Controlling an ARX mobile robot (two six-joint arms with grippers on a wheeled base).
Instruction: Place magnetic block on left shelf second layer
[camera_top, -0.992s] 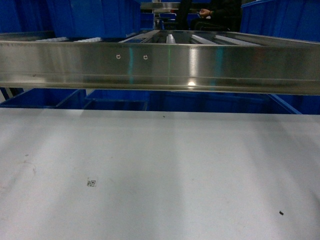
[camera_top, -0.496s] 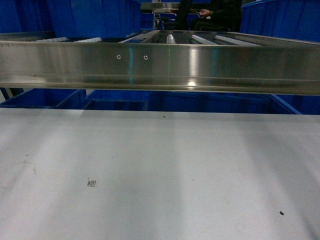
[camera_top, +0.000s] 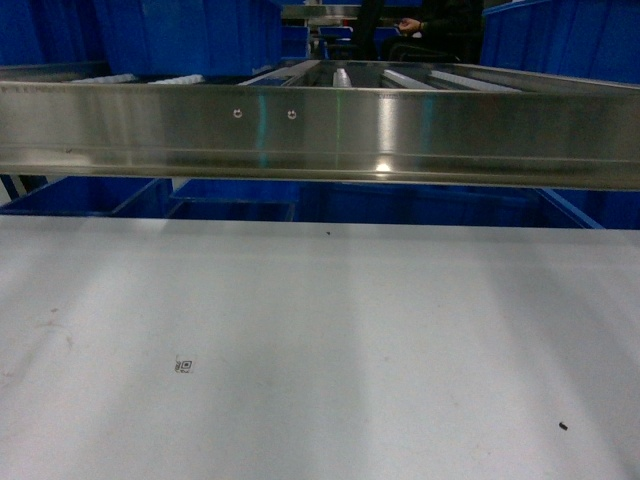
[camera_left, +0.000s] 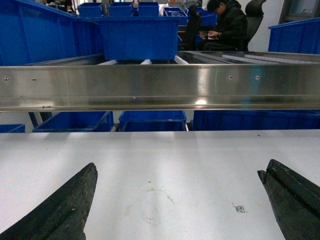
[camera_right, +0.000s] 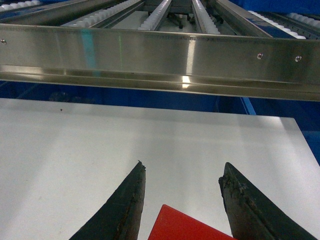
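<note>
The magnetic block (camera_right: 185, 227), a red cube, shows as one corner at the bottom of the right wrist view, held between the dark fingers of my right gripper (camera_right: 183, 164) just above the white tabletop (camera_right: 75, 160). My left gripper (camera_left: 182, 164) stands wide open over the same tabletop with nothing between its fingers. Behind the steel front beam (camera_left: 160, 87) lies the rack tier with white roller rails (camera_right: 155, 15) and a large deep blue tote (camera_left: 137, 37) on its left part. Neither gripper shows in the head view.
The steel beam (camera_top: 320, 135) crosses the whole head view above the table's far edge. More blue totes (camera_top: 250, 200) sit below it and at the right (camera_top: 560, 40). A seated person (camera_left: 227, 25) is behind the rack. The table's right edge (camera_right: 300, 135) is near my right gripper.
</note>
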